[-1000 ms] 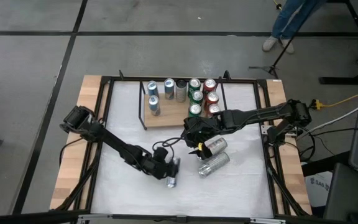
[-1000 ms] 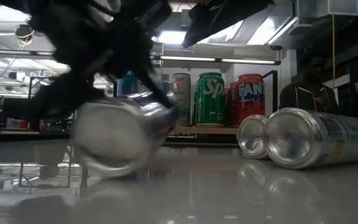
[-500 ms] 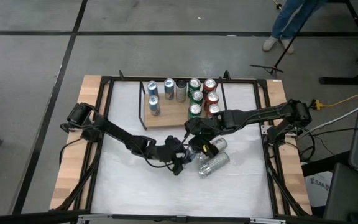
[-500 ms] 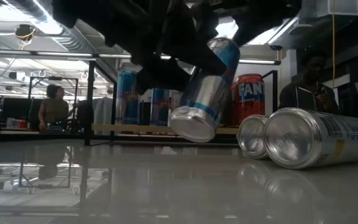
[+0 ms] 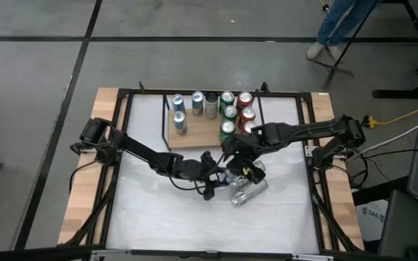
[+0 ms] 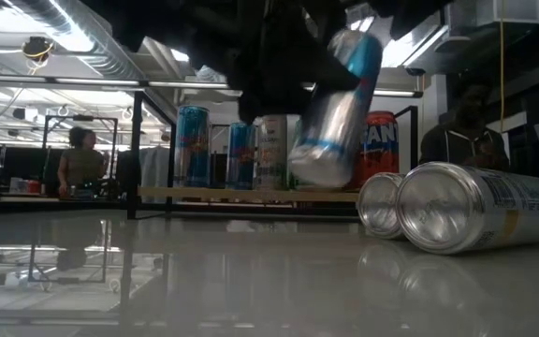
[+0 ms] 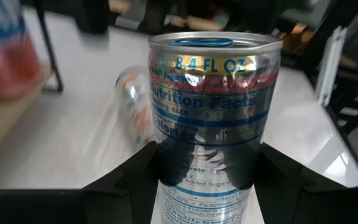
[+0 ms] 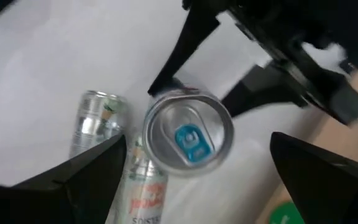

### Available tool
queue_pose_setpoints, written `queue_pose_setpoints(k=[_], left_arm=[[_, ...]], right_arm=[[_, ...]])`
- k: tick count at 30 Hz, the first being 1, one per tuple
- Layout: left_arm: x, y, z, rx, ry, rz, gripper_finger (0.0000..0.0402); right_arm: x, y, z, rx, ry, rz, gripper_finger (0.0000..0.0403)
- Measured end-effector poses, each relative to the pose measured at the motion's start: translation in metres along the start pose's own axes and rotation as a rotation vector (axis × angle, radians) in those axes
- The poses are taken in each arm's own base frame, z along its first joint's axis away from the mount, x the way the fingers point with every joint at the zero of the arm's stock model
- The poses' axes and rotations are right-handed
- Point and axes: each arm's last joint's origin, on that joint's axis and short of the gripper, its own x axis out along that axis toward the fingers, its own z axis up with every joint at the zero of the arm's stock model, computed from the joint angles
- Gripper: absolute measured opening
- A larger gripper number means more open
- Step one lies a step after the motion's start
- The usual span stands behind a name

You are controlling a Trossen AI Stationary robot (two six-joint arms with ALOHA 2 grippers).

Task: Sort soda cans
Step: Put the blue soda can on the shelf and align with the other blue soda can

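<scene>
High view: the left claw [image 5: 220,176] sits just below the frame's centre, closed on a blue-and-silver can [image 5: 228,174]. The right claw [image 5: 247,168] hovers right beside it, fingers spread wide and empty, above two silver cans [image 5: 249,191] lying on the white desk [image 5: 151,210]. Sorted cans [image 5: 227,114] stand in rows on a wooden board [image 5: 194,136] near the top centre.

Low view: the held can [image 6: 337,112] hangs tilted, clear of the desk [image 6: 251,281], in the upper middle. The lying cans [image 6: 466,208] rest at lower right, ends toward the camera.

Left wrist view: the can [image 7: 211,112] fills the centre, gripped about mid-body between the dark fingers [image 7: 132,180].

Right wrist view: the can's top [image 8: 188,135], with a blue tab, shows at centre, the lying cans [image 8: 98,121] beside it.

Such a can is likely light, thin-walled and slick; a hard squeeze would dent it. Mid-body, across the round, looks the safest hold, since a low grip lets it tip.
</scene>
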Motion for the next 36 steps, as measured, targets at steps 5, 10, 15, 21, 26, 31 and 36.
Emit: queue_pose_setpoints(k=[5, 10, 15, 21, 26, 31, 36], left_arm=[[0.000, -0.001, 0.013, 0.057, -0.121, -0.030, 0.0195], [-0.001, -0.001, 0.018, 0.078, -0.170, -0.038, 0.0195], [-0.001, -0.001, 0.018, 0.080, -0.173, -0.038, 0.0195], [-0.001, -0.001, 0.018, 0.080, -0.173, -0.038, 0.0195], [-0.001, -0.001, 0.018, 0.080, -0.172, -0.044, 0.0195], [-0.001, -0.003, 0.016, 0.071, -0.147, -0.075, 0.0195], [-0.001, -0.004, 0.013, 0.041, -0.114, -0.076, 0.0196]], right_arm=[[0.000, 0.001, 0.001, 0.003, -0.020, 0.034, 0.0390], [0.000, 0.003, 0.001, 0.008, -0.044, 0.075, 0.0390], [0.000, 0.003, 0.001, 0.009, -0.044, 0.076, 0.0390], [0.000, 0.002, 0.002, 0.033, -0.052, 0.071, 0.0390], [0.000, 0.002, 0.002, 0.037, -0.051, 0.067, 0.0390], [0.000, 0.002, 0.002, 0.037, -0.047, 0.060, 0.0390], [0.000, 0.002, 0.002, 0.037, -0.047, 0.060, 0.0390]])
